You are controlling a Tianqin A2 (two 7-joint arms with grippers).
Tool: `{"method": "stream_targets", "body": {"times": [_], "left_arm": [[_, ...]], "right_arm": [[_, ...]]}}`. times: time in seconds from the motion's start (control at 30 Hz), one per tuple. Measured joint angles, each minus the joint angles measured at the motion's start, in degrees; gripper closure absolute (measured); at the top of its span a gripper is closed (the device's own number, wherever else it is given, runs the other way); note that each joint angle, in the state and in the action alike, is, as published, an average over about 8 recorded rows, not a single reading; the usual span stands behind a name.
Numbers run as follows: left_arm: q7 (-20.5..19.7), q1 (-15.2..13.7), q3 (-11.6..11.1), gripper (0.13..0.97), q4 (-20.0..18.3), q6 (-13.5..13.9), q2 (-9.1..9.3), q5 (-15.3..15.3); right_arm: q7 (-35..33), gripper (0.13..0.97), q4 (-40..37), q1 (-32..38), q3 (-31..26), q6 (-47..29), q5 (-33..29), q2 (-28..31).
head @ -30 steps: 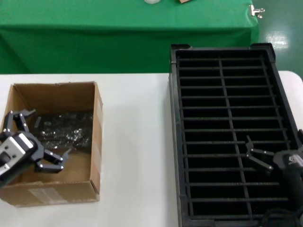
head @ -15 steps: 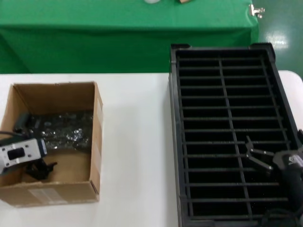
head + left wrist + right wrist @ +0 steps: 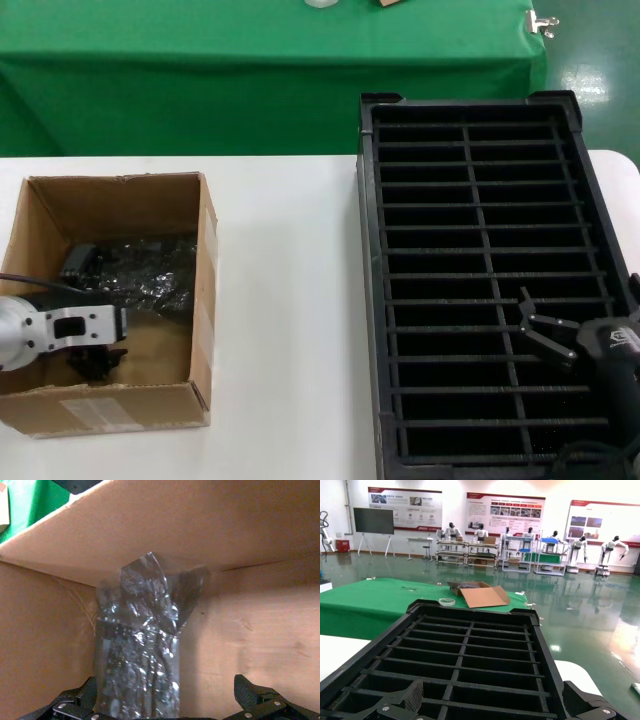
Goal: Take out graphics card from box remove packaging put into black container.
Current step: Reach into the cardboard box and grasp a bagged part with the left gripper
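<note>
The card [image 3: 135, 278] lies flat on the floor of the box [image 3: 205, 260], wrapped in its shiny bag [image 3: 142, 650], toward the far side. In the left wrist view one end of the bag stands folded up against the box's right wall. The left hand [image 3: 95, 362] is down inside the box at its left side, fingers spread apart to either side of the bag's left end, not yet closed on it.

The box sits on the left of the white tabletop [image 3: 285, 300]; the black tray [image 3: 372, 300], all slots bare, sits on the right. The right hand [image 3: 545, 335] hangs over the tray's near right part, fingers apart, holding nothing.

The risk, as I judge it: the fingers may pinch only the slack, slippery plastic, so the card slides about or drops out on the lift. The hand is also close to the left wall, and a careless pull could drag or tip the light box.
</note>
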Motion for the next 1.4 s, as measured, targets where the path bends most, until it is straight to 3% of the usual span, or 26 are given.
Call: {"method": "stream_targets", "body": {"times": [0.27,0.57,0.87,1.13,1.27,1.4], "left_arm": [[4.69,-0.9,0.71,0.143,4.3,-6.81,3.02,2.11],[7.82,0.31,0.57,0.216,5.41,-12.23,4.09,3.56],[10.35,1.28,-0.05,0.356,5.67,-15.77,4.88,2.63],[13.79,0.88,0.03,0.561,6.89,-19.04,5.34,1.89],[15.22,0.75,0.08,0.561,7.13,-20.19,5.39,1.39],[15.75,0.95,-0.06,0.66,6.8,-20.43,5.32,1.36]], "right_arm": [[0.0,0.129,0.0,0.0,0.0,0.0,0.0,0.0],[0.0,0.129,0.0,0.0,0.0,0.0,0.0,0.0],[0.0,0.129,0.0,0.0,0.0,0.0,0.0,0.0],[0.0,0.129,0.0,0.0,0.0,0.0,0.0,0.0],[0.0,0.129,0.0,0.0,0.0,0.0,0.0,0.0],[0.0,0.129,0.0,0.0,0.0,0.0,0.0,0.0]]}}
